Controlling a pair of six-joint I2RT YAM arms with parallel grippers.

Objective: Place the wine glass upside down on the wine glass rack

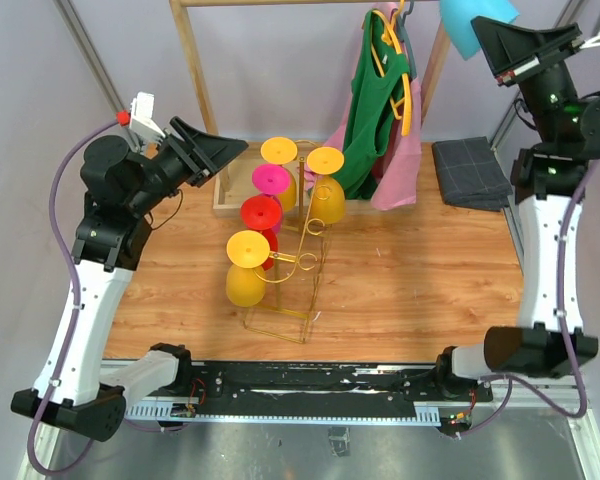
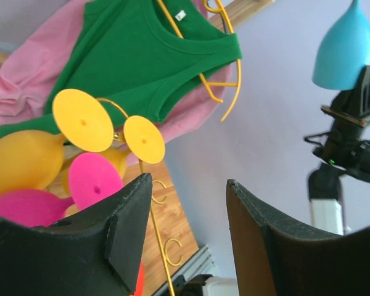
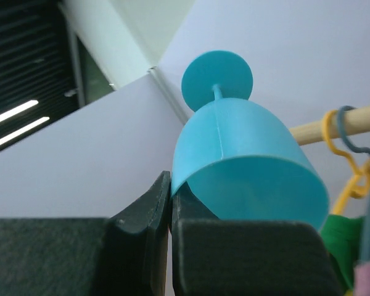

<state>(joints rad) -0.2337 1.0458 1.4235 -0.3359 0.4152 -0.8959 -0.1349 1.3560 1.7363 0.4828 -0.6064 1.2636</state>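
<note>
A gold wire wine glass rack (image 1: 298,258) stands mid-table and holds several upside-down glasses, yellow (image 1: 246,268), red (image 1: 261,222), pink (image 1: 272,182) and two more yellow. My right gripper (image 1: 500,45) is raised high at the back right and is shut on the rim of a blue wine glass (image 1: 470,22). In the right wrist view one finger is inside the blue glass's (image 3: 246,160) bowl and one outside, its foot pointing away. My left gripper (image 1: 220,150) is open and empty, left of the rack. In the left wrist view the rack's hooks (image 2: 166,250) show between its fingers.
A tall wooden clothes rail (image 1: 195,80) stands at the back with a green top (image 1: 370,110) and a pink garment (image 1: 400,165) on yellow and grey-blue hangers. A folded dark grey cloth (image 1: 470,172) lies at the back right. A wooden tray (image 1: 225,195) sits behind the rack.
</note>
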